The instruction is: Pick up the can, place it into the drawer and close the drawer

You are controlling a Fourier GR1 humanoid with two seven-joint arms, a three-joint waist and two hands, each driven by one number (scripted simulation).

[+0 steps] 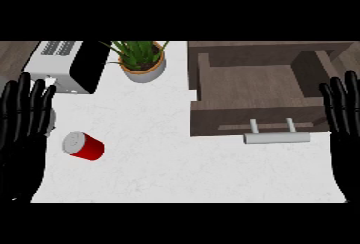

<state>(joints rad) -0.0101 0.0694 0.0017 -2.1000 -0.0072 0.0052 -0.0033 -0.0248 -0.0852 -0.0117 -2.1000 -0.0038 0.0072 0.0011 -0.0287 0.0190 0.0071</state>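
Note:
A red can (pixel 84 146) with a silver lid stands upright on the white counter (pixel 183 167), at the left. The dark wooden drawer (pixel 253 86) stands open at the upper right, its inside bare, with a silver bar handle (pixel 277 137) on its front. My left hand (pixel 21 119) rests open at the left edge, fingers up, a short way left of the can and apart from it. At the right edge my right hand (pixel 343 112) rests open beside the drawer's right wall. Neither hand holds anything.
A potted green plant (pixel 143 59) in a grey pot stands at the back, left of the drawer. A white and black toaster (pixel 67 66) sits at the back left corner. Dark wood floor shows beyond the counter.

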